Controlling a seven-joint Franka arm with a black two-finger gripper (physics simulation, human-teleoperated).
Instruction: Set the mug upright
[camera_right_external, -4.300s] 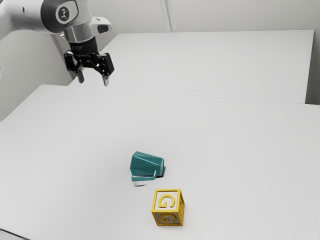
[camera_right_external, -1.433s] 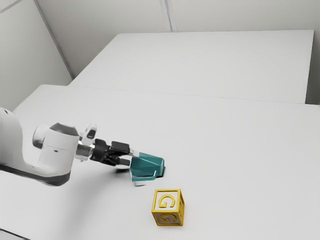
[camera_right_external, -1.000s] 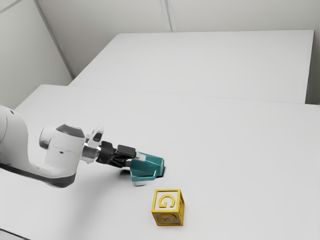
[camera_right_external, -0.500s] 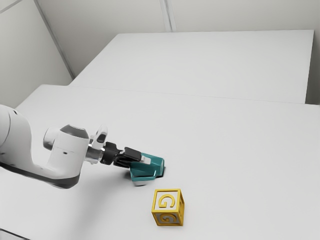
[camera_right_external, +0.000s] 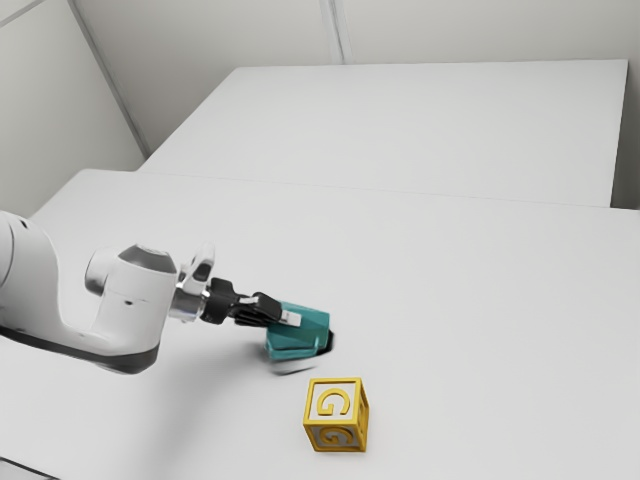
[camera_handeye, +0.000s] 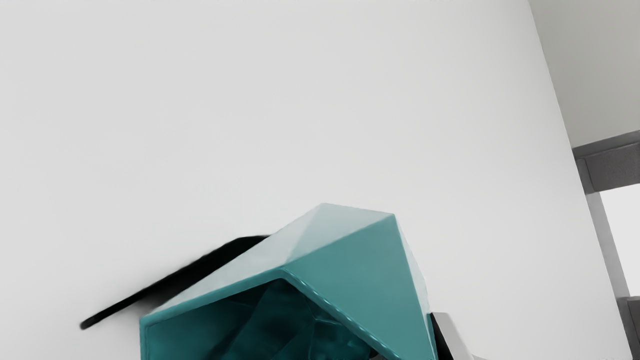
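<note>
The low, slanting hand (camera_right_external: 289, 319) grips the tipped mug (camera_right_external: 308, 342).

From here, a hand could pass over the worktop (camera_right_external: 480, 300) on the exterior view's right of the mug (camera_right_external: 312, 342); the block (camera_right_external: 336, 415) (chunky thing) obstructs the near side.

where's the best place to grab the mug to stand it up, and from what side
I'd pinch the wall of the mug at its rim, coming from the open end, one finger inside, one outside. It lies on its side with its mouth toward the gripper, and the wall looks thin.
</note>
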